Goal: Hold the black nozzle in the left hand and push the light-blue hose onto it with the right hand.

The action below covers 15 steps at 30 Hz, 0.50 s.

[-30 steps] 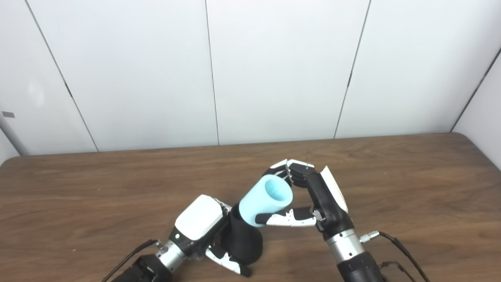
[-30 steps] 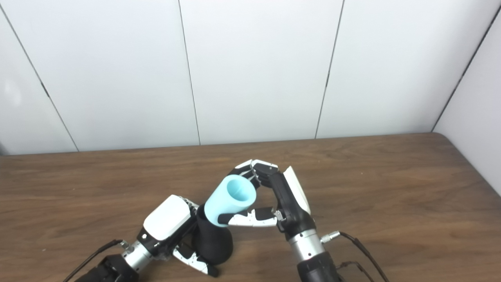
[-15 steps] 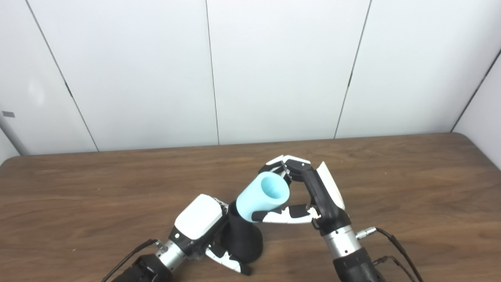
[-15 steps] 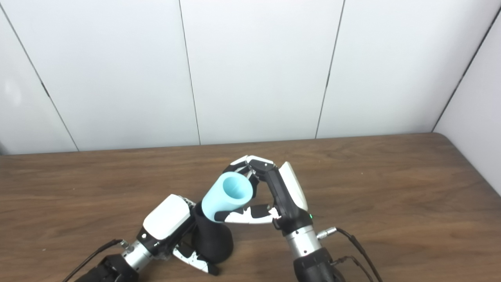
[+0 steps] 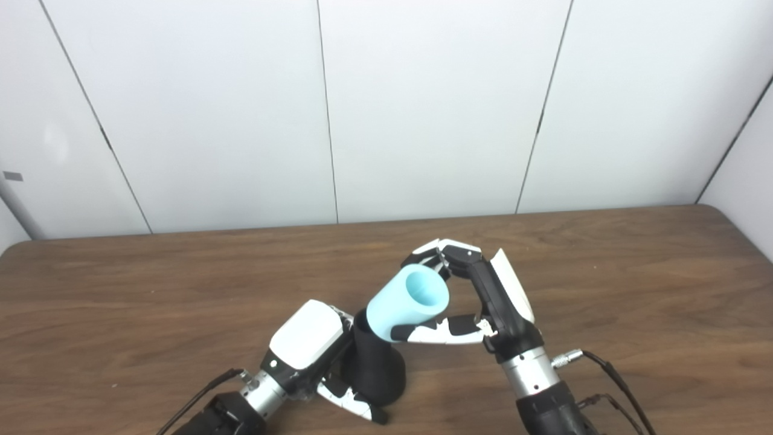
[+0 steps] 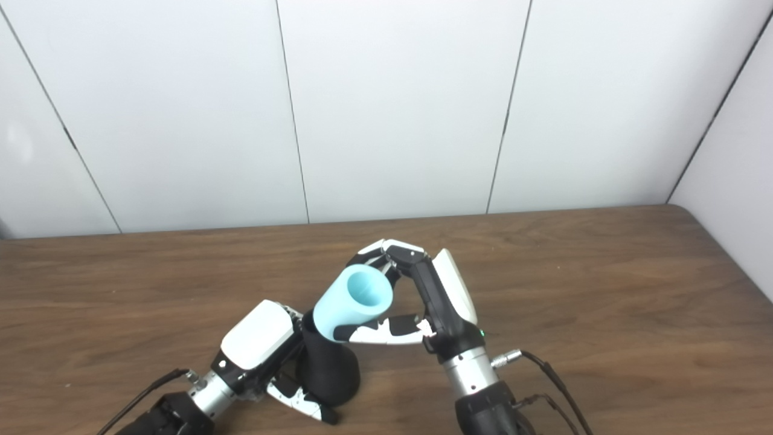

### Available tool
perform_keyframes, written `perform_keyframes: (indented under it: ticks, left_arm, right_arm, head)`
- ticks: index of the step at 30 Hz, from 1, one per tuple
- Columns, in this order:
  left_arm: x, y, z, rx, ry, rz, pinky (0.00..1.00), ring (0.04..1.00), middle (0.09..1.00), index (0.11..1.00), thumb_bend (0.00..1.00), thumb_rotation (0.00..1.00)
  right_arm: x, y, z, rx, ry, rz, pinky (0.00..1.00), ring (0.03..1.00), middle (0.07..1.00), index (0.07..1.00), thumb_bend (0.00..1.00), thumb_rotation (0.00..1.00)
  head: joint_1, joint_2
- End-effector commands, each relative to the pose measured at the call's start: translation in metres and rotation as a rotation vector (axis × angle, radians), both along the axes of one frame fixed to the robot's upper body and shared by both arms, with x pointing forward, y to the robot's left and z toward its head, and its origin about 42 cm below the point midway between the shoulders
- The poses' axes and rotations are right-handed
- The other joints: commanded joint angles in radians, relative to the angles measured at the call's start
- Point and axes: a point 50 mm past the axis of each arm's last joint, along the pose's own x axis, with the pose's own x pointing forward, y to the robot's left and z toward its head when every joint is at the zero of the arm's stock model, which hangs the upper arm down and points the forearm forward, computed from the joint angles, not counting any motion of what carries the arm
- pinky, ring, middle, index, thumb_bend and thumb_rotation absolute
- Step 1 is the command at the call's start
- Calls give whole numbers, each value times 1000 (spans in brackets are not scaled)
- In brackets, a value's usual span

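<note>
My left hand is shut on the black nozzle, a flared dark piece held near the table's front edge with its narrow end pointing up and slightly left. A short light-blue hose sits over that narrow end, tilted, its open mouth facing up and right. My right hand is shut on the hose, fingers curled behind it and thumb under it. The joint between hose and nozzle is partly hidden by the hose itself.
The brown wooden table stretches wide on both sides of the hands. White wall panels stand behind it. A black cable trails from my right wrist, and another cable from my left wrist.
My right hand and the hose shifted slightly left and up over the last second, onto the nozzle's end, then eased back a touch. The left hand and nozzle stayed put.
</note>
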Motion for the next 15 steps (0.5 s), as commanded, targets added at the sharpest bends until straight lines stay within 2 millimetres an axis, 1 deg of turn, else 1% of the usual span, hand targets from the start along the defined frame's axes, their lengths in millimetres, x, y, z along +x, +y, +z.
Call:
perform_keyframes:
  ticks: [1,6,8,12,15]
  left_arm:
    - [-64,-4,-78,58,238,-13,108,155,228,483,518,41]
    - [-64,-2,-80,47,264,5,109,156,229,483,518,41]
    - [-64,-1,-80,48,267,8,104,150,219,483,518,41]
    - [-63,-1,-80,57,270,7,106,153,223,483,518,42]
    - [-63,0,-80,61,267,8,109,156,226,483,518,41]
  right_arm:
    - [3,2,18,-1,-76,9,259,328,454,534,518,0]
    - [3,0,19,-2,-75,-4,293,353,455,533,518,0]
    - [3,-1,20,-4,-78,-10,261,327,454,534,518,0]
    - [4,-2,21,-3,-80,-17,268,335,454,535,518,0]
    - [5,-4,22,-6,-87,-19,296,357,455,535,518,0]
  head:
    - [-2,1]
    - [-6,0]
    - [-8,0]
    - [-9,0]
    - [-10,-2]
